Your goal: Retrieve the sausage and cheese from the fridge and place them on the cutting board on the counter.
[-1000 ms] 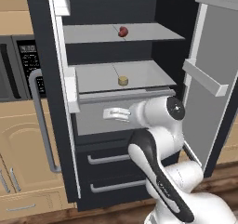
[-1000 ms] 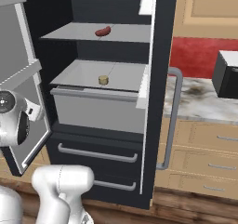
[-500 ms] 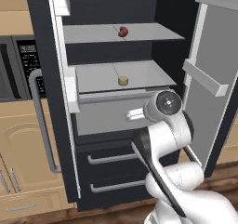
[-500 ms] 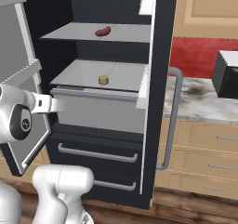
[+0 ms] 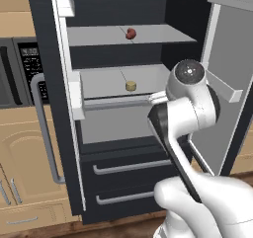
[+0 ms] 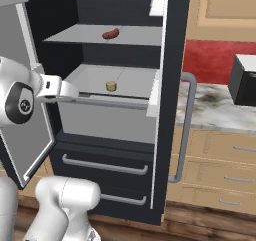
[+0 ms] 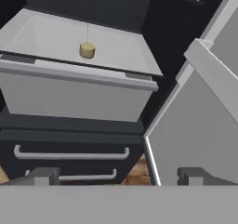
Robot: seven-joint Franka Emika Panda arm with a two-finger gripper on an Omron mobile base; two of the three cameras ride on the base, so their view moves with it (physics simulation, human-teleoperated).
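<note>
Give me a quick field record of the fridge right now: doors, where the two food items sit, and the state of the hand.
fridge: both doors open
sausage: lying on the upper shelf, untouched
cheese: sitting on the lower shelf, above the light grey bin, untouched
hand: open, empty, in front of the fridge and facing the bin from outside
lower drawers: both shut
counter: to the right of the fridge, dark appliance on it
progress: nothing picked up yet
</note>
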